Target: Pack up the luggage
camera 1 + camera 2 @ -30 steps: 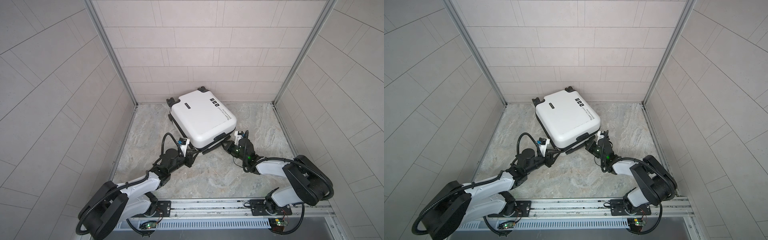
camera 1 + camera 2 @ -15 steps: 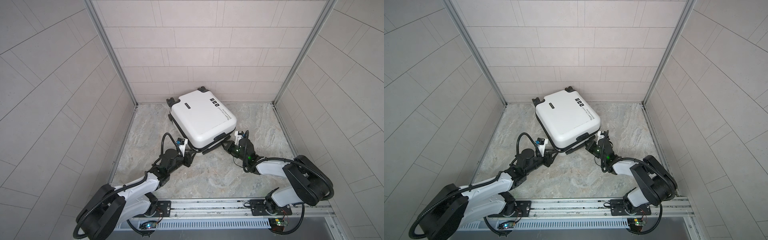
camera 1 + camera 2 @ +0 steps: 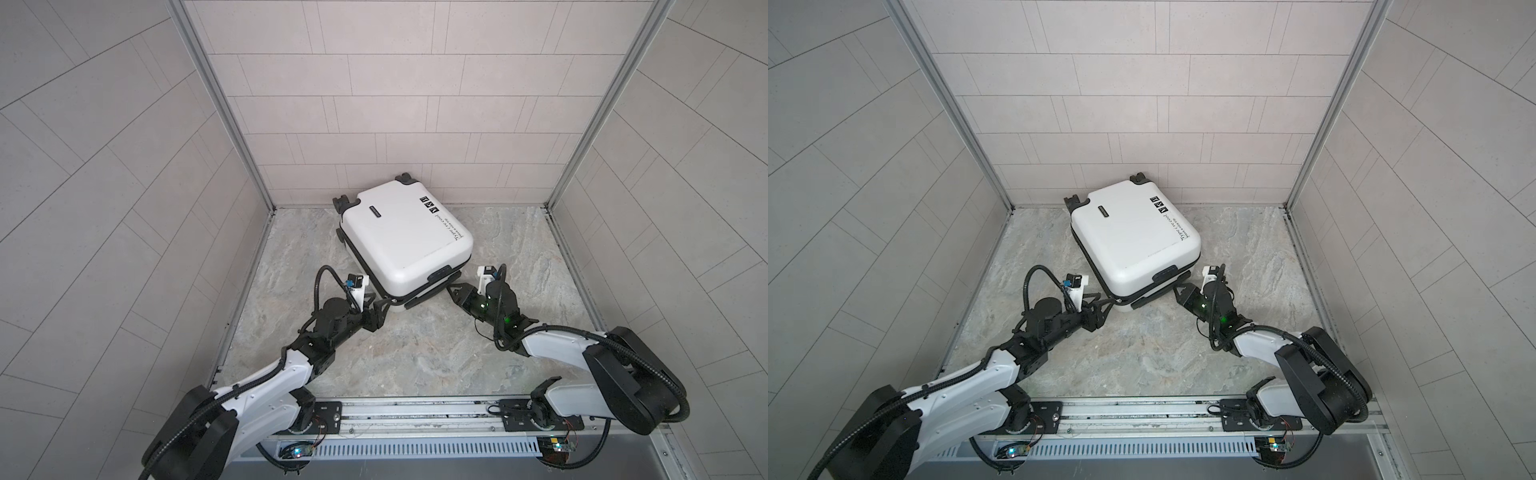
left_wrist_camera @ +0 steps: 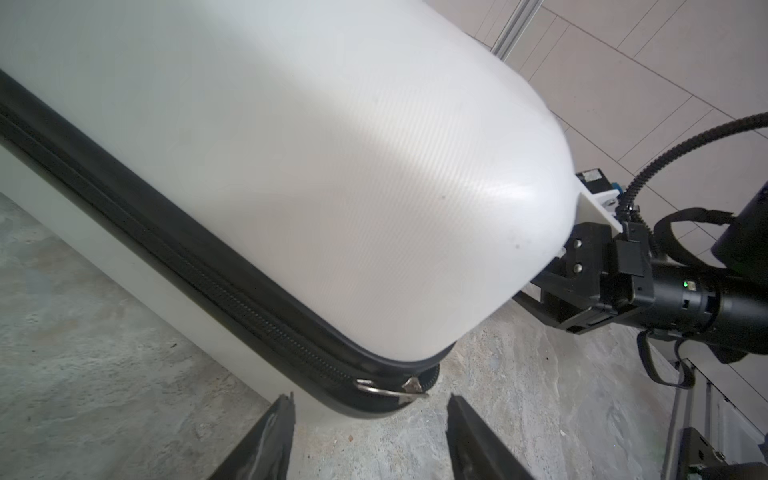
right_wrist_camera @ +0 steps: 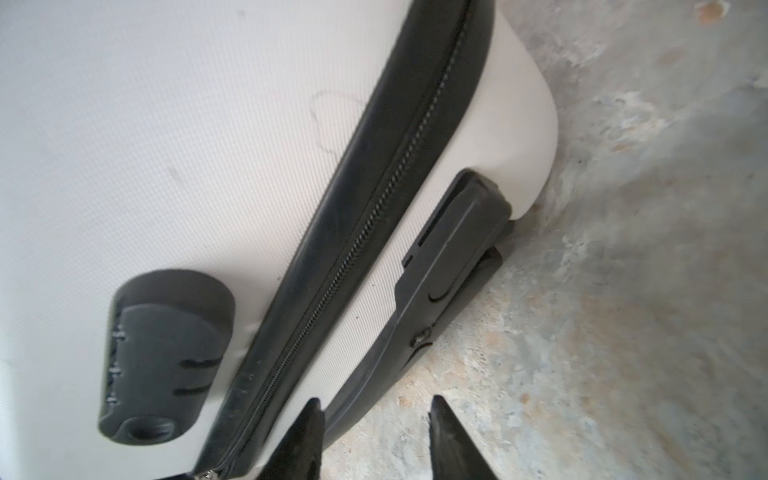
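Both tools have parted their jaws since a second ago, and neither holds anything. At the near corner of the suitcase (image 3: 403, 237) the left tool (image 4: 370, 399) sits with jaws wide, the zipper pull (image 4: 390, 388) just ahead of its gap. At the suitcase's near side the right tool (image 5: 376, 401) is likewise spread, one fingertip (image 5: 309, 419) just beside the black handle (image 5: 453, 257). Lid down and lying flat on the table (image 3: 415, 345), the white suitcase points its wheels (image 3: 405, 179) at the back wall (image 3: 395, 124).

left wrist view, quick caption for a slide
Open left gripper faces the white suitcase's corner, its metal zipper pulls just ahead.
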